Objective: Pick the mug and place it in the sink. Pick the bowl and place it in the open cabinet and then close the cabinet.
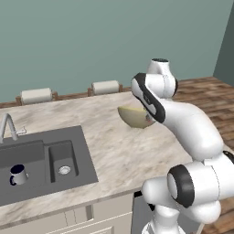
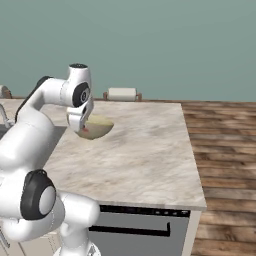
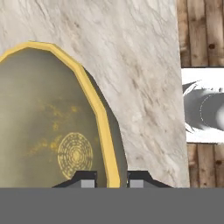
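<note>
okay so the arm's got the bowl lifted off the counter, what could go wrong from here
1. The gripper pinches only the thin paler rim of the wide olive-tan bowl, with one finger inside and one outside. The bowl hangs tilted above the marble counter, so a fast swing could make it slip or twist.
2. The small white mug already sits in the dark grey sink; a dropped bowl could land near it.

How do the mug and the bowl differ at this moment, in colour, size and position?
Colour: the mug is white with a dark navy inside, while the bowl is olive-tan with a paler yellow rim.
Size: the mug is small and cylindrical; the bowl is wider and shallow.
Position: the mug stands upright in the large basin of the sink; the bowl is tilted above the marble counter, its rim pinched by the tool.
Both are round vessels.
</note>
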{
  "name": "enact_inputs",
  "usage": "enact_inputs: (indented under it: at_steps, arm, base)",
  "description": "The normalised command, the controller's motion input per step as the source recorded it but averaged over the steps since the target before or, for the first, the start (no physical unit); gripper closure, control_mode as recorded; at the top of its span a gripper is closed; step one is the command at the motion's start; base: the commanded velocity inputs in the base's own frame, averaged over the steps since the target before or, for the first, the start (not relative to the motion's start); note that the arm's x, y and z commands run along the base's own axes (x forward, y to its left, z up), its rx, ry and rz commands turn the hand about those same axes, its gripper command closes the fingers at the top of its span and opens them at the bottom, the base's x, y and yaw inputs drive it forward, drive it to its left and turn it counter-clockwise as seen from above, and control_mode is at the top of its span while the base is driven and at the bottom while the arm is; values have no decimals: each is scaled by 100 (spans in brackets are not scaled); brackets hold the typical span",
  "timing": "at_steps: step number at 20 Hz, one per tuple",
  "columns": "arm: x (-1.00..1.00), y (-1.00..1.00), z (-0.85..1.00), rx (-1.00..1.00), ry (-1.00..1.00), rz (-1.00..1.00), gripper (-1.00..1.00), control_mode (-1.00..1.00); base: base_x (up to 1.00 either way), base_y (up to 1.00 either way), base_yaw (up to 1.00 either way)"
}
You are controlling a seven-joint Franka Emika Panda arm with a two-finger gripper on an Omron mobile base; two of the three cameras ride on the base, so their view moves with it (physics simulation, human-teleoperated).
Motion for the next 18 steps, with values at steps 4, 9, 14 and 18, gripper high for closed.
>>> enact_inputs:
  at_steps: [4, 9, 14, 18]
  arm:
    - [-33, -3, 34, 0, 8, 0, 100, -100]
    - [-56, 0, 20, 0, 0, 7, 100, -100]
    - [-63, 0, 4, -1, -6, 9, 100, -100]
    - [-45, 0, 4, -1, -8, 9, 100, -100]
  base:
    - [0, 0, 0]
    - [0, 0, 0]
    - [0, 0, 0]
    - [0, 0, 0]
